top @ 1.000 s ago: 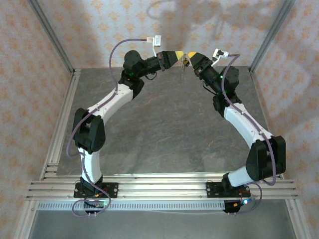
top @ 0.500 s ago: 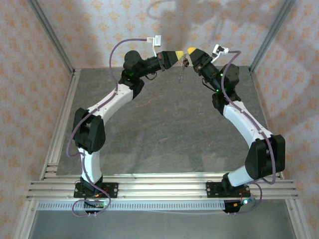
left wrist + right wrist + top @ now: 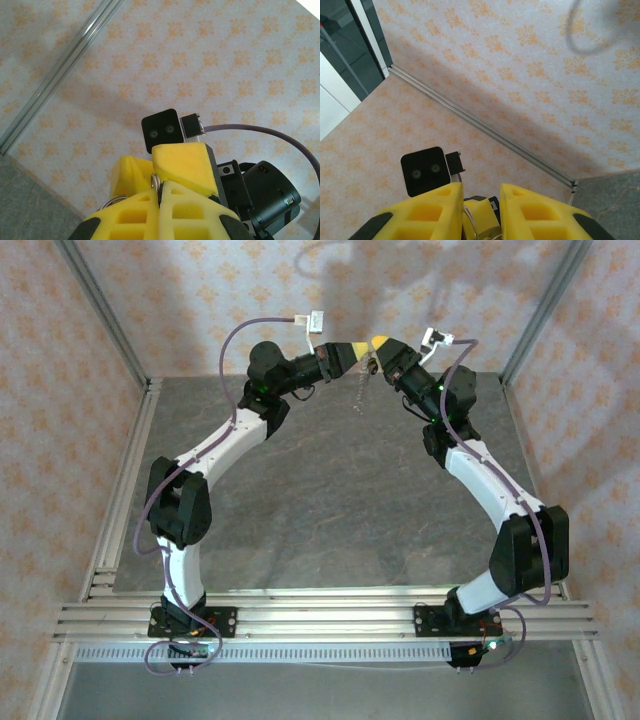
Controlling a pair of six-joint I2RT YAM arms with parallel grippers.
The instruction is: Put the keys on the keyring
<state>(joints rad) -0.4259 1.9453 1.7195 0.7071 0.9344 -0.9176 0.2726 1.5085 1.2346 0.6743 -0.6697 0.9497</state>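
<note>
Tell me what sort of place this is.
Probably a lab robot work cell, not a home: a left arm and right arm bolted to an aluminium rail, a grey stone-look tabletop, and orange-patterned wall panels framed by metal posts.

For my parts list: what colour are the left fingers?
The fingers are bright yellow, clearest in left wrist view.

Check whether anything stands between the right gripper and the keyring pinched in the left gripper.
Nothing visible does. The right gripper, jaws open, straddles the tip of the left gripper, which pinches the thin silvery keyring, so the two grippers meet directly, raised well above the table.
</note>
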